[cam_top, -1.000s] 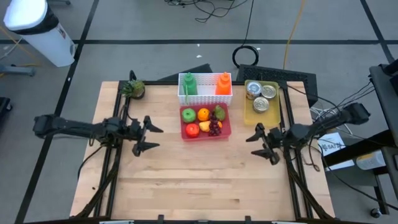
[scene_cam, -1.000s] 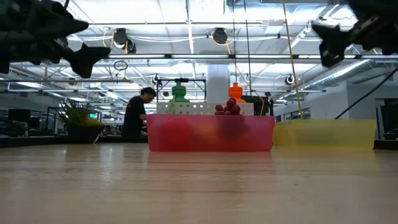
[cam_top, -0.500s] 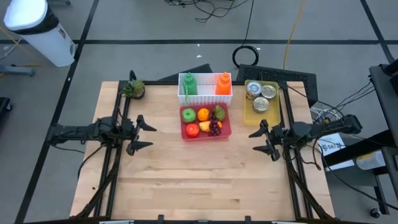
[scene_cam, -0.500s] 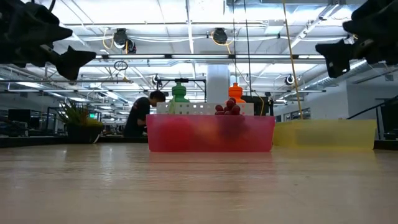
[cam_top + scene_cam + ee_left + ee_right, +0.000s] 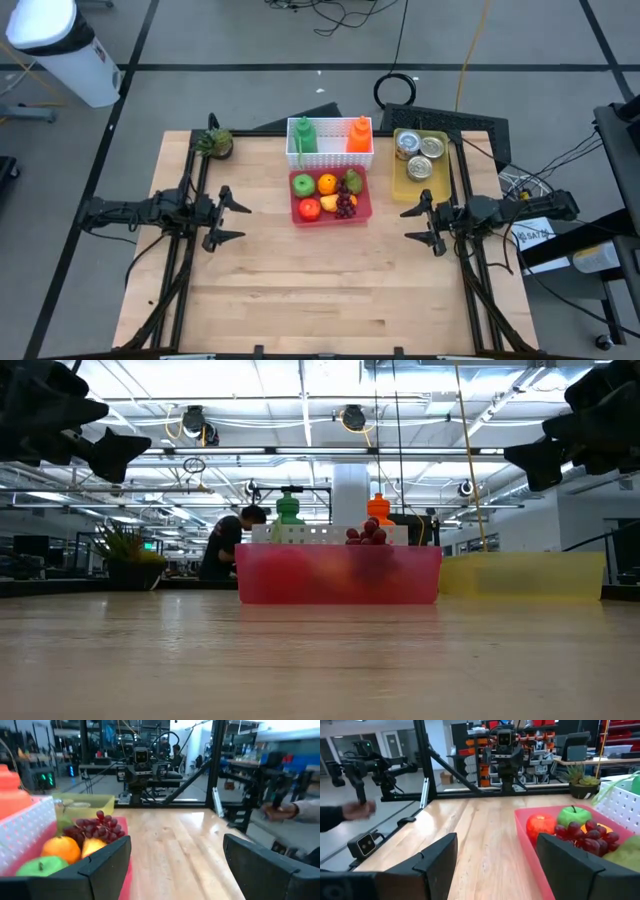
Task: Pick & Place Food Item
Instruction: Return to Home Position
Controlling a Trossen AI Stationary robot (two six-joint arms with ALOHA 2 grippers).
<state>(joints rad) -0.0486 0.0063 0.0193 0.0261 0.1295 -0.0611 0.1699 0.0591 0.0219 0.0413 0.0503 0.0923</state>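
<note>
A red tray (image 5: 367, 206) sits near the table's far middle, holding a green apple (image 5: 303, 184), an orange (image 5: 327, 184), a red fruit (image 5: 309, 209), purple grapes (image 5: 345, 205) and a pear (image 5: 355, 181). My left gripper (image 5: 228, 216) hovers open to the tray's left, fingers pointing right toward it. My right gripper (image 5: 421, 226) hovers open to the tray's right, fingers pointing left. In the left wrist view the grapes (image 5: 97, 826) and orange (image 5: 60, 849) show past the open fingers. The right wrist view shows the red fruit (image 5: 542, 827) and green apple (image 5: 574, 816).
A white basket (image 5: 330, 156) with a green bottle (image 5: 305, 136) and an orange bottle (image 5: 359, 135) stands behind the tray. A yellow tray (image 5: 399, 180) of cans lies at the far right. A small plant (image 5: 215, 143) sits at the far left. Bare wood spans the near half.
The left gripper moved slightly toward the table's left edge, the right gripper slightly down and toward the far side. Both stayed open. The fruit tray kept still. A person in the room beyond shifted a little.
</note>
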